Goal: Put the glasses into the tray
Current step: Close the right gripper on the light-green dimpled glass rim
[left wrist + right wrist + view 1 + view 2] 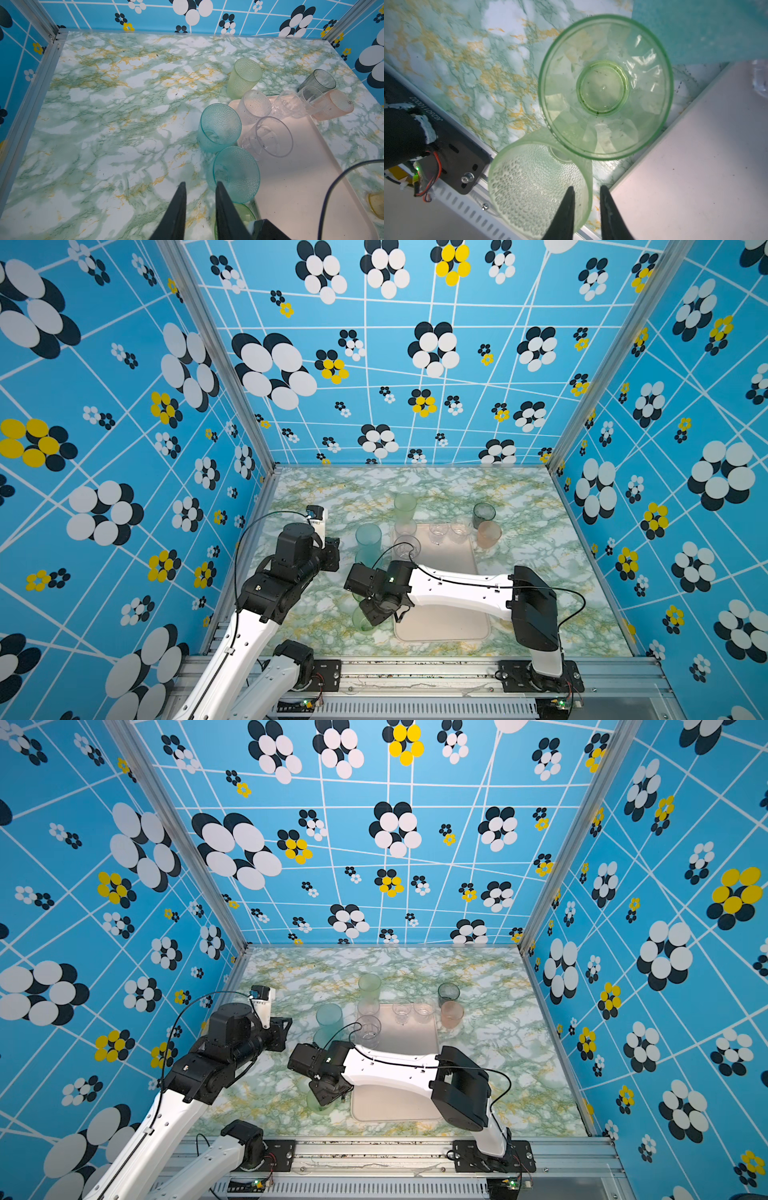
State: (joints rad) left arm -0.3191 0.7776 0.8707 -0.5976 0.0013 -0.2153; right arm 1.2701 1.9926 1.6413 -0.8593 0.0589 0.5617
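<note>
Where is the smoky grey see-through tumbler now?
In a top view the smoky grey see-through tumbler stands on the marble table, off the far right corner of the cream-pink tray, behind the peach tumbler.

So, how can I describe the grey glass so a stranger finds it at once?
Find the pink tray on the marble table. Off its far right corner stand two glasses; the farther one is the grey glass. It alone is dark and smoky, while the peach glass before it is pale.
</note>
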